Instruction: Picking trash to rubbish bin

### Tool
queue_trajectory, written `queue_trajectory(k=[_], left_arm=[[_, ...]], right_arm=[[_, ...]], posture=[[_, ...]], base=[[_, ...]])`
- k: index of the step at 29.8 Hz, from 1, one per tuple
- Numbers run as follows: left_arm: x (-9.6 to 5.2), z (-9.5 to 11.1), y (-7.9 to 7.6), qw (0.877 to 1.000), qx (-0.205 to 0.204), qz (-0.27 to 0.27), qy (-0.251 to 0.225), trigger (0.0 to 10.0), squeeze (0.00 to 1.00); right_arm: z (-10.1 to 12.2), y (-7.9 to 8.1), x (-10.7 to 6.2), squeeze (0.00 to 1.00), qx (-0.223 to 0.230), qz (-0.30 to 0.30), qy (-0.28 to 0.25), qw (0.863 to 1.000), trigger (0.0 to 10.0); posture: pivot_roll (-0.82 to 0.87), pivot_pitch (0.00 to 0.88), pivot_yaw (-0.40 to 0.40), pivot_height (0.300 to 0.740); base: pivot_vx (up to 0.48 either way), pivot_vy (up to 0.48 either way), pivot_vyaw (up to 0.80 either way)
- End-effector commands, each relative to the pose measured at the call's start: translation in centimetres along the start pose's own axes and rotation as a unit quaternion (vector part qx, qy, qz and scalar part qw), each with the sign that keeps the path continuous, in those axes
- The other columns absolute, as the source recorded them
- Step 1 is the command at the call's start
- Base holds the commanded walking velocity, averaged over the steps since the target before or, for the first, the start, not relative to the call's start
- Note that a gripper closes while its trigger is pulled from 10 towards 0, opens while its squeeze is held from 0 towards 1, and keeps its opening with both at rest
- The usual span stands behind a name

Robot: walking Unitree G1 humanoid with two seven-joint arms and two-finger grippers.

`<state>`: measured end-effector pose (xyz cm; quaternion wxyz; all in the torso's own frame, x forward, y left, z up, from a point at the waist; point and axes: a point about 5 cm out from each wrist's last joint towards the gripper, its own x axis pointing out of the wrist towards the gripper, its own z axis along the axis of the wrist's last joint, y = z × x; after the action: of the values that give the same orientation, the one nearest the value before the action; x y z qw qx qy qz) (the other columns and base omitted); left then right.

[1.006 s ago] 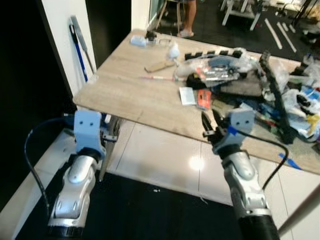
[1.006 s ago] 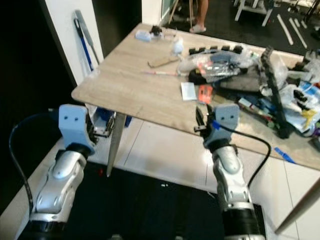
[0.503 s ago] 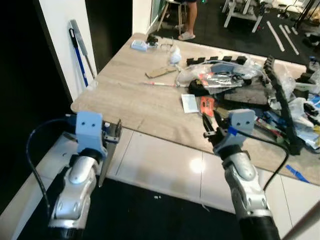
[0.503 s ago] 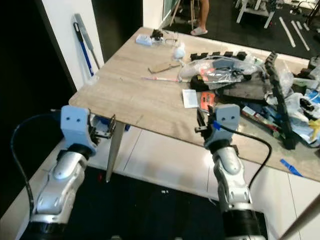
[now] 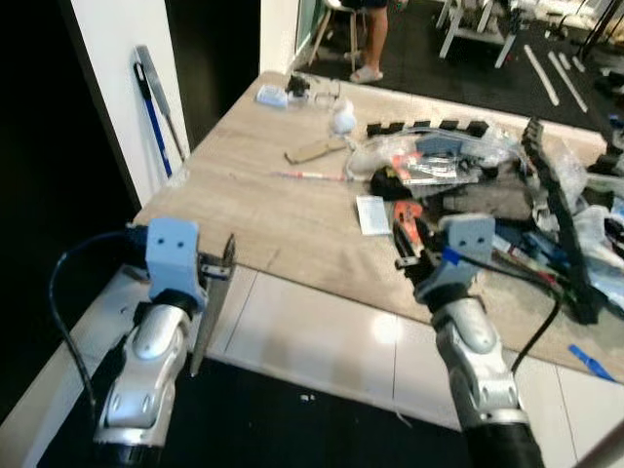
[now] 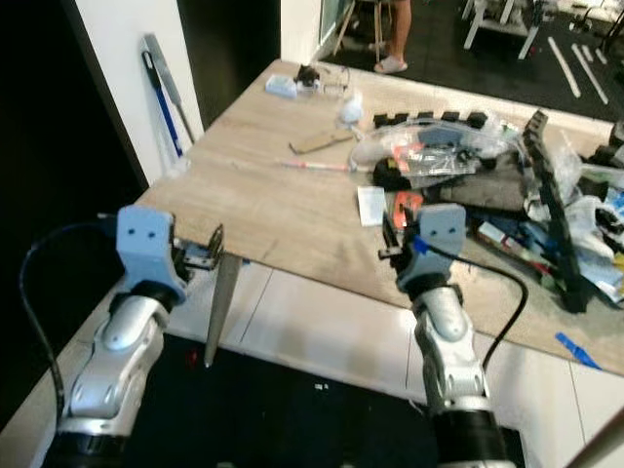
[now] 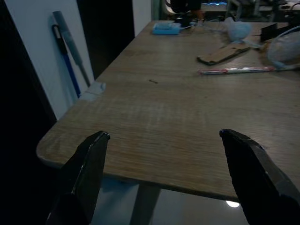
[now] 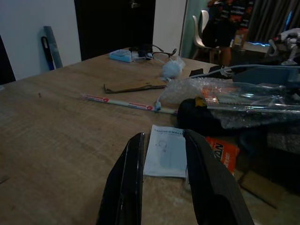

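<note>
A wooden table (image 5: pixel 253 210) carries scattered litter. A white leaflet (image 5: pixel 371 214) and an orange packet (image 5: pixel 406 213) lie near its front edge, beside a bubble-wrap bag (image 5: pixel 429 156) of tools. Farther back are a thin red-and-white stick (image 5: pixel 310 175), a cardboard scrap (image 5: pixel 314 151) and a crumpled white tissue (image 5: pixel 340 119). My right gripper (image 5: pixel 408 239) hovers at the table edge just in front of the leaflet (image 8: pixel 166 157), fingers (image 8: pixel 133 159) narrowly open and holding nothing. My left gripper (image 7: pixel 164 136) stands wide open and empty before the table's near left corner.
A blue-handled mop (image 5: pixel 153 102) leans on the white wall at left. A black cable chain (image 5: pixel 558 219) and plastic bags crowd the table's right side. A person's legs (image 5: pixel 370 39) stand by a chair beyond the table. White tiles and a dark mat (image 5: pixel 292 419) lie below.
The whole view has shifted; the table now sits lower and nearer. Both grippers have come closer to the table's front edge, and their finger openings look unchanged.
</note>
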<state>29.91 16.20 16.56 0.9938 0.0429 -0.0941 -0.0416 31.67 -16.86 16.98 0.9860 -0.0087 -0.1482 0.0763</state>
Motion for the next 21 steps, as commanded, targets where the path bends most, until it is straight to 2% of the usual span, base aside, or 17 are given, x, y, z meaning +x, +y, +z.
queue_trajectory(k=[1, 21], left_arm=[[-0.18, -0.24, -0.31, 1.000, 0.003, -0.007, 0.006, 10.0, 0.00], [-0.22, -0.29, -0.29, 1.000, 0.003, -0.007, 0.009, 10.0, 0.00]], right_arm=[[-0.16, -0.37, -0.20, 0.00, -0.007, -0.003, 0.007, 1.000, 10.0], [-0.25, -0.16, -0.33, 0.00, -0.004, 0.003, 0.010, 1.000, 10.0]], posture=[[-0.02, 0.130, -0.056, 0.740], [-0.02, 0.147, -0.055, 0.740]], base=[[0.285, 0.000, 0.00], [0.282, 0.000, 0.00]])
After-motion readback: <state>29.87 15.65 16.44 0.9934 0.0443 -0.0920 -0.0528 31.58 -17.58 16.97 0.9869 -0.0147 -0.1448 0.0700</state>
